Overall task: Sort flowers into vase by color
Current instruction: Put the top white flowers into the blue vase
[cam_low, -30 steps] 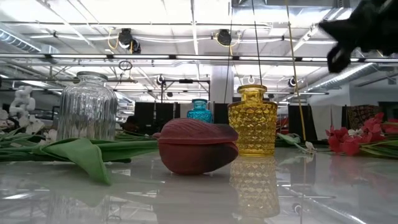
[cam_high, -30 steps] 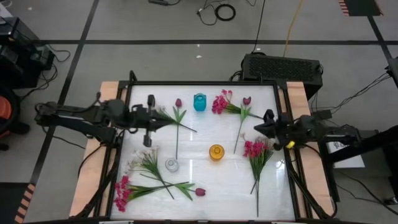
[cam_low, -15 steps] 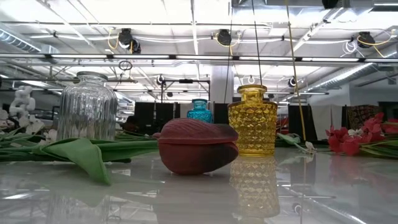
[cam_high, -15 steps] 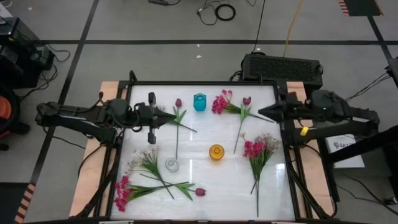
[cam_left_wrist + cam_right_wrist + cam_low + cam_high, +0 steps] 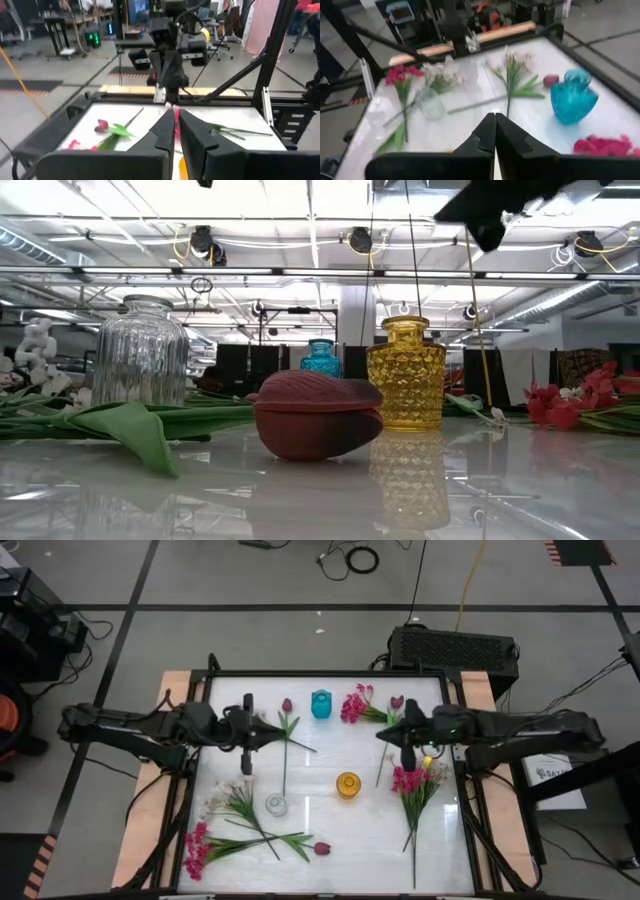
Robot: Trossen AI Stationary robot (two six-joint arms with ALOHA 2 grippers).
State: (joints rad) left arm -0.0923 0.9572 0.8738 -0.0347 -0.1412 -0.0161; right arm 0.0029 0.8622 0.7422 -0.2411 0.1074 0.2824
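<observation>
Maroon tulip point(image 5: 316, 414) fills low view, tiny overhead.

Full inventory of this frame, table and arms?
Places as in the high view.
clear ribbed glass vase: 1, clear, lower centre-left
yellow faceted glass vase: 1, yellow, centre
teal glass vase: 1, teal, top centre
dark maroon tulips: 3, maroon, two top, one bottom
magenta bloom clusters: 3, magenta, top, right, bottom-left
white-pink blossom sprays: at least 2, left side
white table: 1
left hand: 1, dark, upper left
right hand: 1, dark, shut, upper right
</observation>
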